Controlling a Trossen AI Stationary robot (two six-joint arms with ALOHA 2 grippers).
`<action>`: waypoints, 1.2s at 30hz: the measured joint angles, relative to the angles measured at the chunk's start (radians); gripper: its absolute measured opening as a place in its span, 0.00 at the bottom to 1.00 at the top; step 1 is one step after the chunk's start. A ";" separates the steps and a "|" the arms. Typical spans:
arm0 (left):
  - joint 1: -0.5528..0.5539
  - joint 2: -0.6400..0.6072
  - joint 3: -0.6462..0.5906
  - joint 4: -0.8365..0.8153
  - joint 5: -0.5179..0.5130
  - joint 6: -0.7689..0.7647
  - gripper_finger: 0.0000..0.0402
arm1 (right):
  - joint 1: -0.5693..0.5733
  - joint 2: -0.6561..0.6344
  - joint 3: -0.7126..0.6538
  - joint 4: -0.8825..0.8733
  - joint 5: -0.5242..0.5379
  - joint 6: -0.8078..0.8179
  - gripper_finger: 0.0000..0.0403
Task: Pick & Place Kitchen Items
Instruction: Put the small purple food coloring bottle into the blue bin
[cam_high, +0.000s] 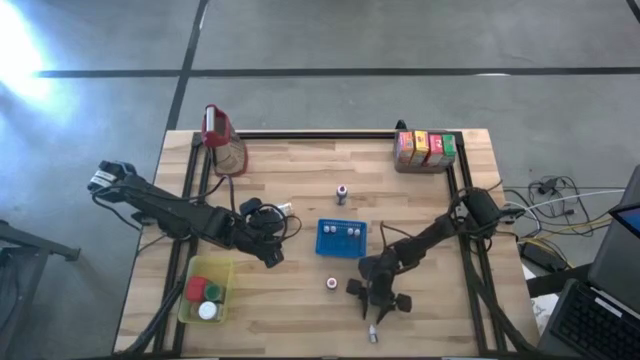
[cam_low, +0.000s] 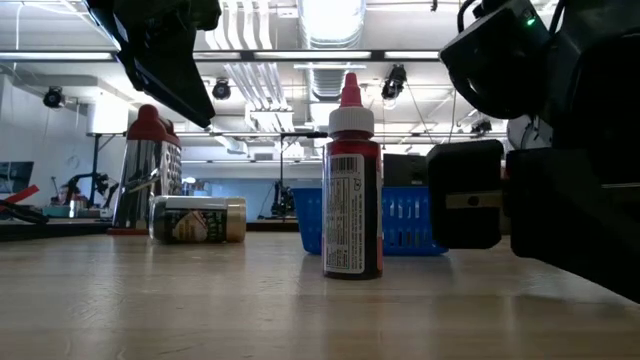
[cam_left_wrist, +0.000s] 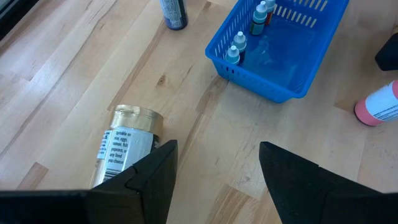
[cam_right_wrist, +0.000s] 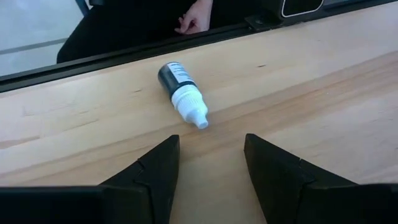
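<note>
**Before closing on the fallen dropper bottle: square up, then come straight down**

Right gripper (cam_right_wrist: 211, 140) parted to a middling gap and empty, hovering low and right of centre in the high view, just up-frame of the small white-capped bottle (cam_right_wrist: 181, 93). Bottle lying on its side near the bottom edge of the table (cam_high: 300, 170). Judged as the approach to a pick.

Turn the wrist so the fingers straddle the dark body across its width, not end to end over cap and base; otherwise likely to roll or squirt out. Lower straight, close gently, lift clear before travelling.

Little margin past the bottle: black edge rail just beyond it, and a person's hand (cam_right_wrist: 196, 15) on the far side of that rail, so no overshoot toward the bottom of the high view. Open wood on both sides of the bottle. Up-frame, a pink-capped bottle (cam_high: 330, 284) and the blue tray (cam_high: 322, 238) near any return path; pass above them rather than between.

Left gripper (cam_left_wrist: 217, 149) likewise parted and empty, waiting left of centre beside a gold-lidded tin (cam_left_wrist: 127, 146) lying on its side, well apart from the right arm.
</note>
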 joint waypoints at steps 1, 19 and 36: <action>0.000 0.000 0.000 0.000 0.000 0.000 0.58 | 0.002 0.000 0.000 0.000 -0.001 0.000 0.43; 0.000 0.000 0.000 0.000 0.000 0.000 0.58 | 0.050 0.000 0.000 0.008 -0.010 -0.008 0.41; 0.000 0.000 0.000 0.000 0.000 0.000 0.58 | 0.052 0.000 0.001 0.003 -0.042 -0.013 0.35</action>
